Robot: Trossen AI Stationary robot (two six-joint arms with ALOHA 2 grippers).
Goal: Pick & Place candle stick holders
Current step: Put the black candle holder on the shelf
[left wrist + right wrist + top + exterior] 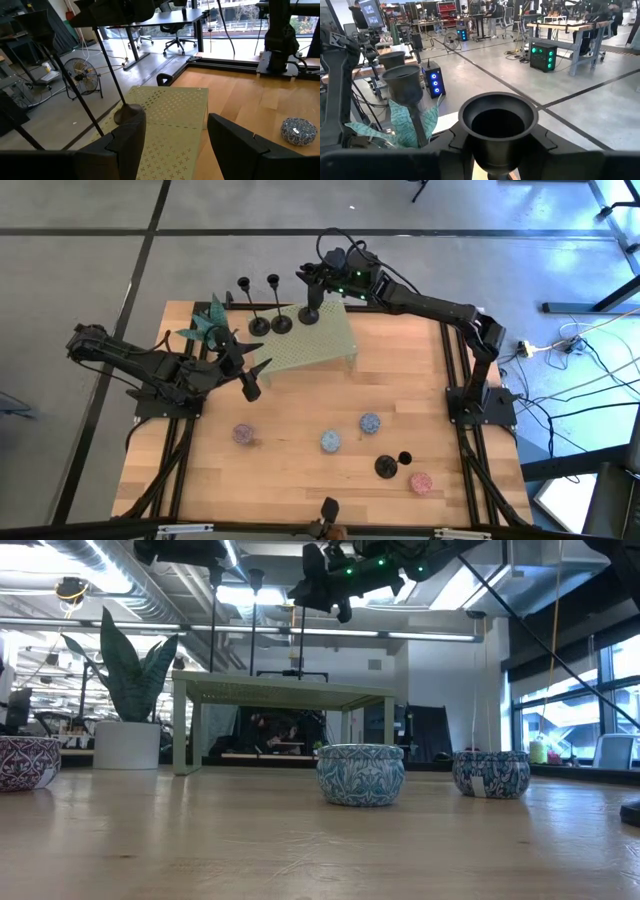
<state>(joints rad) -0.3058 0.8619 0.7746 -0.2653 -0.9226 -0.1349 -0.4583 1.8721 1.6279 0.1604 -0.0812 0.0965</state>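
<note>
Two black candle stick holders (258, 326) (282, 323) stand by their round bases on the far left part of the green perforated stand (310, 345). My right gripper (312, 280) is above the stand's far edge, shut on a third holder, whose cup (497, 122) shows in the right wrist view. A fourth holder (386, 466) is on the table at the near right. My left gripper (245, 370) is open and empty at the stand's near left corner. In its wrist view the fingers (125, 145) frame the stand (172, 115). My right gripper holds the third holder at its upper end, just under the cup (497, 165), between its two fingers. The fingers come in about level from the table's right. The holder is upright. Its base (312, 315) is at the stand's far edge, but I cannot tell whether it rests there.
Several round patterned tins lie on the wooden table: (244, 434), (330, 441), (370, 423) and a pink one (420, 482). A teal plant (208, 325) stands left of the stand. Both arm bases sit at the table's side edges.
</note>
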